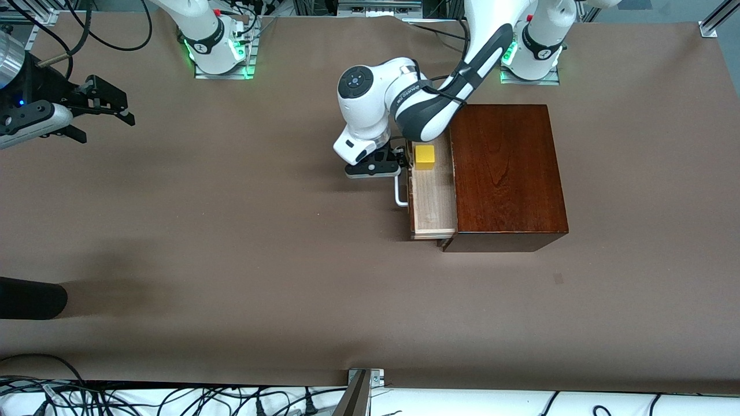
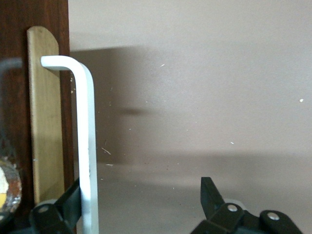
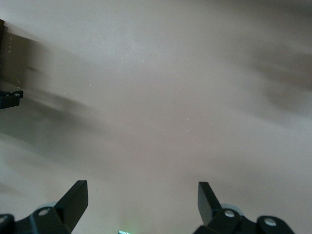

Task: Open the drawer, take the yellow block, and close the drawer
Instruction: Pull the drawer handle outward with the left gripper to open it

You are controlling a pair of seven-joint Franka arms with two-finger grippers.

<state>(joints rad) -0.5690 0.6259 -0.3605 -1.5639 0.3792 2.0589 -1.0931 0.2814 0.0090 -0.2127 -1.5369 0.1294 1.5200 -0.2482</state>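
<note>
1. Drawer (image 1: 430,199): shallow pale-wood tray w/ dark red-brown front, pulled partway out of glossy mahogany box (image 1: 506,173) toward right arm's end of table. Bare plank floor, thin rigid walls. Judged: stiff, slides on one axis only; box looks heavy enough to stay put on a gentle push.

2. Handle (image 2: 87,146): white U-shaped bar on drawer front, smooth, prob. painted metal or plastic, rounded corners. Judged slippery but hookable; best hold is mid-bar, fingers either side.

3. Yellow block (image 1: 425,156): small bright cube, plain matte faces, sharp edges. Sits in drawer on tray floor, at the end farther from front camera, close to the drawer front, just beside left gripper. Judged light, rigid, not fragile; take from above on two opposing flat faces, fingers clear of tray wall.

4. Left gripper (image 1: 399,164): black two-finger, at drawer front by the handle. Fingers spread apart in left wrist view; one finger (image 2: 73,192) against or just past the bar, the other (image 2: 209,192) well off over bare table. Not clamped on anything.

5. Right gripper (image 1: 107,112): waits up over table at right arm's end, well apart from box. Fingers wide, nothing between.

6. Table (image 1: 231,242): flat brown matte cover, faint specks.
</note>
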